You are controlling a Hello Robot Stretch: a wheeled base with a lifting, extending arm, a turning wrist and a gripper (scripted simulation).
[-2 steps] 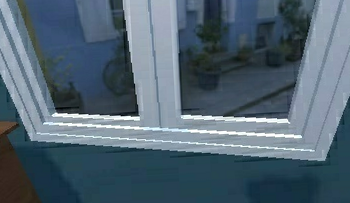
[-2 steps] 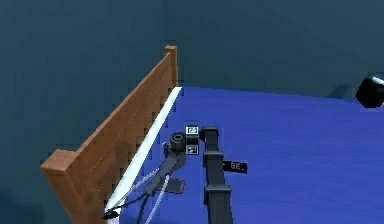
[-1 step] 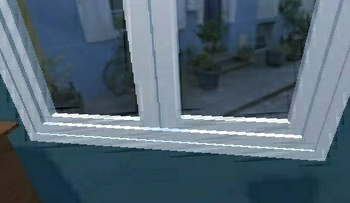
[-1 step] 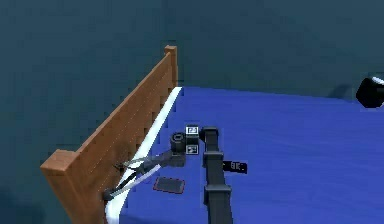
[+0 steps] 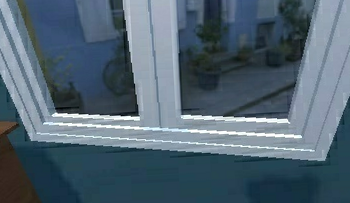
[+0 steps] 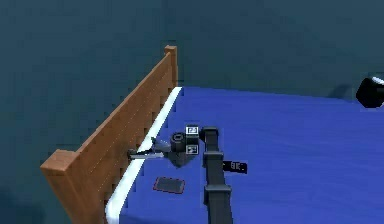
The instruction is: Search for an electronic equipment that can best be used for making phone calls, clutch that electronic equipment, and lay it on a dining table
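forward view: white-framed window point(image 5: 146, 61), two panes, upright white post between them. through the glass: potted plants point(image 5: 209, 63) on a paved yard, blue walls beyond. below the sill: dark teal wall point(image 5: 187, 184). lower left corner: brown wooden piece point(image 5: 1, 169), cut off by the edge.

arm side view: bed point(image 6: 290, 140) under a blue cover; white mattress edge point(image 6: 122, 198) along its left side; wooden headboard point(image 6: 115, 135) just beyond, running from lower left up to a post near the top middle.

arm point(image 6: 215, 195): dark square bar rising from the bottom edge over the blue cover, two white marked squares at its far end.

gripper point(image 6: 135, 155): dark body left of the squares, thin fingers point(image 6: 148, 153) pointing left across the white edge toward the headboard. spread of the fingers: cannot tell. holding anything or not: cannot tell, with bed behind the far end.

flat dark slab point(image 6: 171, 185), rounded corners, phone-like: lying flat on the blue cover near the white edge, lower in the picture than the gripper, just left of the arm.

small dark bar point(image 6: 237, 166) with pale marks: just right of the arm; resting on the cover or not, cannot tell.

black-and-white item point(image 6: 371, 92): at the right edge, cut off.
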